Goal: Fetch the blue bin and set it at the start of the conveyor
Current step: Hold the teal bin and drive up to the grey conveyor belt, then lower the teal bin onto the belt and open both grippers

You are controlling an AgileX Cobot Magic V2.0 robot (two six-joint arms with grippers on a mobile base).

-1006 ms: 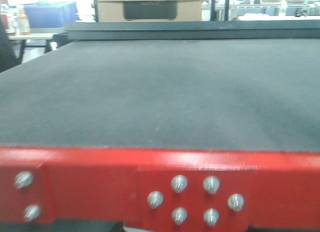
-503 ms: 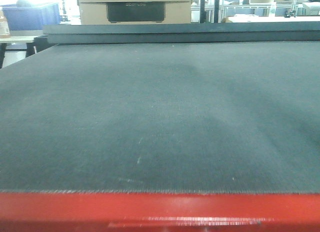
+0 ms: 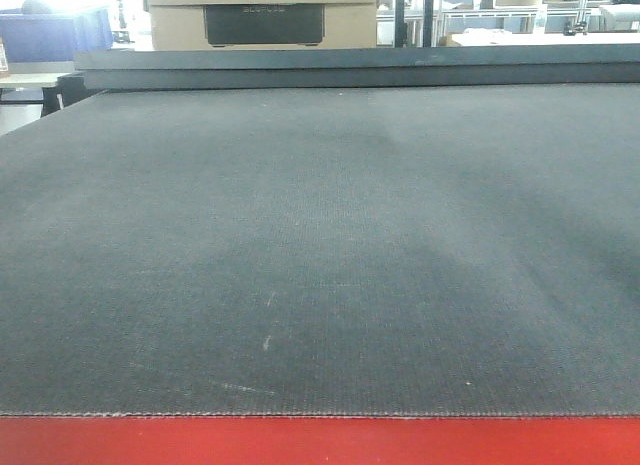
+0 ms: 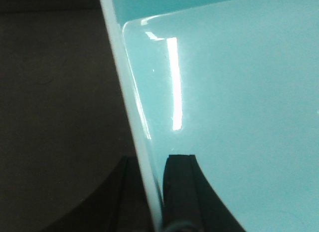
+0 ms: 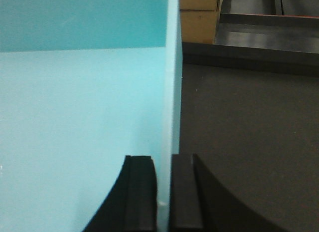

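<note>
The blue bin (image 4: pixel 234 82) is a pale turquoise tub held between both arms. My left gripper (image 4: pixel 149 167) is shut on its left wall, one finger inside and one outside. My right gripper (image 5: pixel 163 167) is shut on its right wall (image 5: pixel 172 92) the same way. The bin's inside (image 5: pixel 75 117) looks empty. Dark belt shows beside the bin in both wrist views. In the front view the conveyor start (image 3: pixel 320 235) fills the frame as a wide dark grey belt, with its red front edge (image 3: pixel 320 443) along the bottom. Bin and grippers do not show in the front view.
A raised dark ledge (image 3: pixel 350 65) crosses the far end of the belt. Behind it stands a cardboard box (image 3: pixel 260 13) with a dark cut-out. A dark blue bin (image 3: pixel 55 35) sits far left on a table. Metal racks (image 3: pixel 500 10) stand far right.
The front view has moved forward and up over the belt. The red edge has slid down the frame and its bolts have dropped out of view.
</note>
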